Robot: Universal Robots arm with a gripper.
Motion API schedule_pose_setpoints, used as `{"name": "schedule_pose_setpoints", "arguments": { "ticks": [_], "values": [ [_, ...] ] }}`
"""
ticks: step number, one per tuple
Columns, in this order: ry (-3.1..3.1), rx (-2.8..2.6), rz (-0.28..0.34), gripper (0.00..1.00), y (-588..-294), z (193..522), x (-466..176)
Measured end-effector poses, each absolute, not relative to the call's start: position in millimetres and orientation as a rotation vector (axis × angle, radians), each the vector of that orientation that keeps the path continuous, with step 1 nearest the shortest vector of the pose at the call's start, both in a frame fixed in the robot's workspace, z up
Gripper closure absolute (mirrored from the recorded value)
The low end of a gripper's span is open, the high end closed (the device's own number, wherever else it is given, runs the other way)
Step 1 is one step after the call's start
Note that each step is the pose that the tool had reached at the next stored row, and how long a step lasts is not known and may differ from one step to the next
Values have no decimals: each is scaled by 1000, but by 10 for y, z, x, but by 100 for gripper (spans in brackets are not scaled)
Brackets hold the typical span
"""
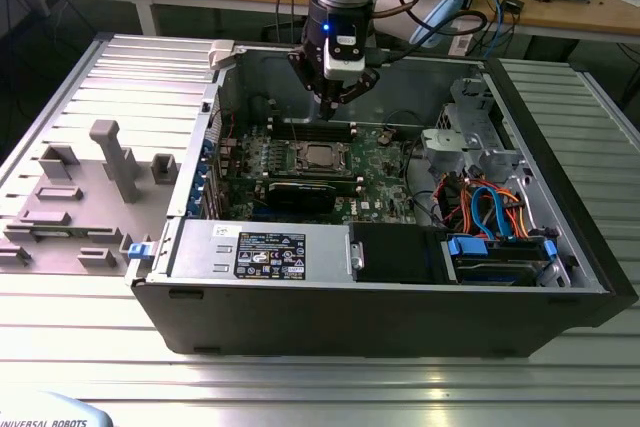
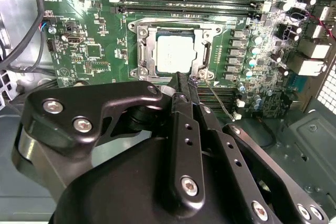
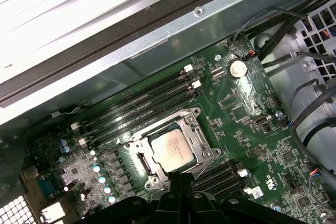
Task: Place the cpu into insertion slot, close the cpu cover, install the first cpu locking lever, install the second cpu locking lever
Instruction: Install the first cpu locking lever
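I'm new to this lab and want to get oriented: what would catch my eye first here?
The black gripper hangs inside the open computer case, over the green motherboard. Just beyond its tip, the pale silver cpu lies in the insertion slot, framed by the cpu cover. Blue and orange cables brighten the case toward the exterior view's right.

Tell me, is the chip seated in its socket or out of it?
Seated. In both wrist views the silver chip lies flat and level inside the square metal frame.
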State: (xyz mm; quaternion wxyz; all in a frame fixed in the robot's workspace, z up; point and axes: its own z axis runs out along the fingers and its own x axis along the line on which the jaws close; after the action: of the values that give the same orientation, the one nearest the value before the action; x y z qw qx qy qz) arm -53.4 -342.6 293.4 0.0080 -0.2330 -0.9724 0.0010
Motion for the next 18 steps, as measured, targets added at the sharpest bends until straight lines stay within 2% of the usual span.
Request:
{"name": "schedule_pose_setpoints", "arguments": {
  "ticks": [18],
  "values": [
    [-3045, -710, 3, 89, -3428, 2932, -534]
  ]
}}
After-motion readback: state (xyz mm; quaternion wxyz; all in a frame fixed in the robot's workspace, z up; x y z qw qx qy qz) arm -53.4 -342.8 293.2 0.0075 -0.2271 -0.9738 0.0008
